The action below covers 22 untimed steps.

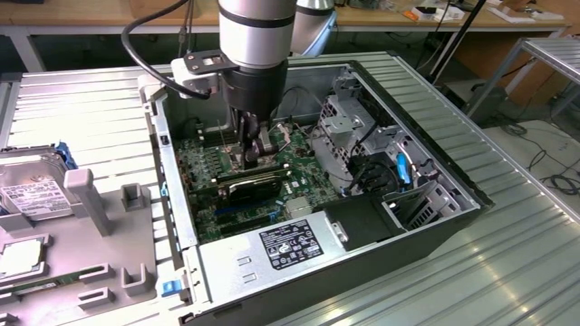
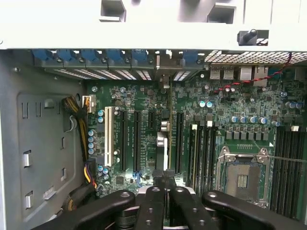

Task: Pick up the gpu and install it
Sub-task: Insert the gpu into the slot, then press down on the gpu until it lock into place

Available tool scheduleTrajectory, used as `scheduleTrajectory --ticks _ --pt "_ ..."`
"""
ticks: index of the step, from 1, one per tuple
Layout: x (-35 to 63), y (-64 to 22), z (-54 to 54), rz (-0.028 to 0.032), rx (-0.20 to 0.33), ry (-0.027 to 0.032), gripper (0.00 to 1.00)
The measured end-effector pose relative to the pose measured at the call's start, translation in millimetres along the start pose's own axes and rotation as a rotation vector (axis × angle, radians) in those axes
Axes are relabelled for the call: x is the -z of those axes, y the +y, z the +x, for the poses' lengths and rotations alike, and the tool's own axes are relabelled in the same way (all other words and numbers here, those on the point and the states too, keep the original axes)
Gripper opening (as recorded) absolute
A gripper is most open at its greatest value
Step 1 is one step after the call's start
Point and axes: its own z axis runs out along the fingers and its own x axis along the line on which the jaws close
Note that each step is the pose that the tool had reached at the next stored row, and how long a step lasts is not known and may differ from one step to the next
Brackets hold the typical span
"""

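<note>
One black gripper (image 1: 257, 156), centre of the exterior view, had jaws nearly closed near one thin black-faced gpu (image 1: 249, 181) slotted into one green motherboard (image 1: 200, 163).

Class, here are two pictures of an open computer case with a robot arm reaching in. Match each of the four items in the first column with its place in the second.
Column one
1. thin green and black gpu card
2. silver boxy hard drive with a white label
3. long white plastic slot
4. twisted red and black wire

Column two
a. outside the grey computer case, at the exterior view's left
b. on the green motherboard, beside the black slots
c. near the black gripper, in a motherboard slot
d. by the perforated metal panel

Pairs: 1-c, 2-a, 3-b, 4-d
</note>
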Motion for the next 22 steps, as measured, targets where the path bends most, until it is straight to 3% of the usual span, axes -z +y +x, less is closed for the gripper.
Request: scheduleTrajectory --ticks 1,7,8,9,11,17,20,22 --pt "0.0 0.0 0.0 0.0000 0.000 0.0000 0.11" --pt "0.0 0.1 0.0 0.0000 0.000 0.0003 0.11" --pt "1.1 2.2 -0.1 -0.0106 0.000 0.0064 0.11" --pt "1.1 6.0 -0.3 -0.0140 0.001 0.0061 0.11" --pt "1.2 10.8 -0.7 -0.0142 0.001 0.0061 0.11" --pt "1.2 12.1 -0.7 -0.0147 0.001 0.0061 0.11" --pt "1.6 30.1 -2.1 -0.0205 0.001 0.0083 0.11" --pt "1.7 32.4 -2.2 -0.0259 0.002 0.0081 0.11"
